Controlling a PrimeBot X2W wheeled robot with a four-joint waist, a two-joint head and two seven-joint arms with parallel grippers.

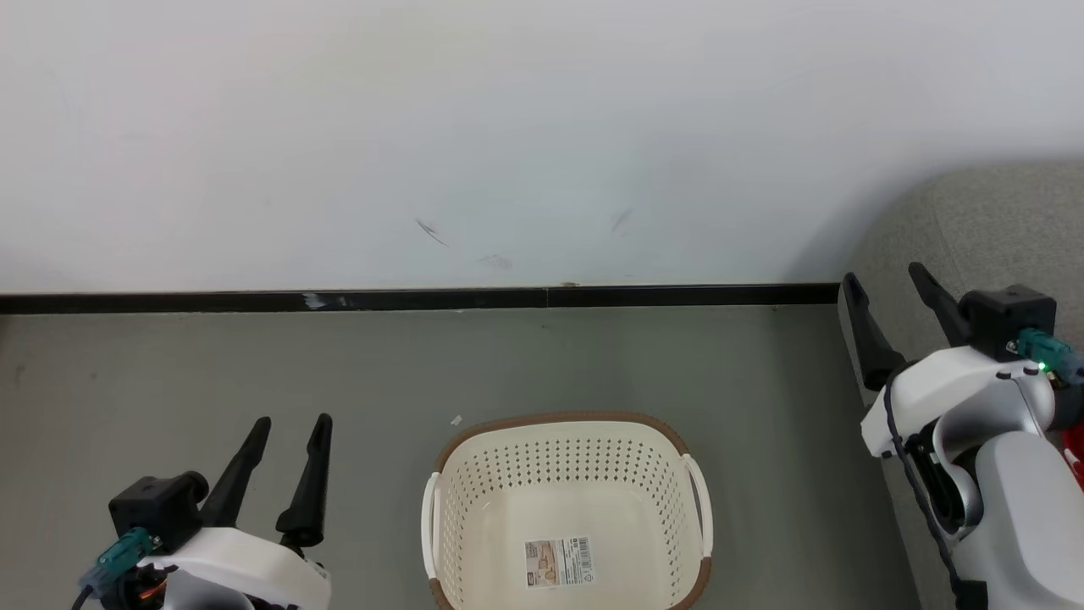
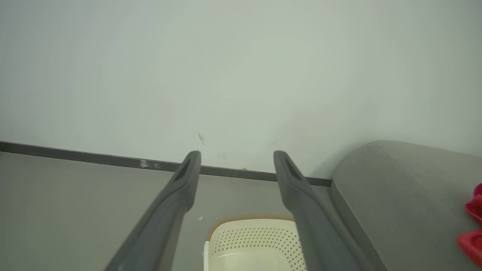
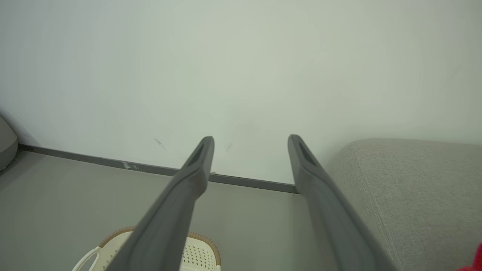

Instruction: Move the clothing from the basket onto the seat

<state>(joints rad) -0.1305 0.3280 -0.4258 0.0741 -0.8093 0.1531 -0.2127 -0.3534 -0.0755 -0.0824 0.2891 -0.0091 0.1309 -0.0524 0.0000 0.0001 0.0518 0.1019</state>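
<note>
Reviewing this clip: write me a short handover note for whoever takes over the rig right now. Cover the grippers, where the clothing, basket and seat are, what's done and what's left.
Left gripper: open, empty, low beside the basket.
Right gripper: open, empty, raised at the front edge of the seat.
The basket stands on the floor and holds no clothing, just its label sticker.
The clothing: red fabric lies on the seat, cut off by the picture's edge, so the number of pieces cannot be told.
Done: basket emptied.
Left: apparently nothing. Check that all the clothing rests fully on the seat.
</note>
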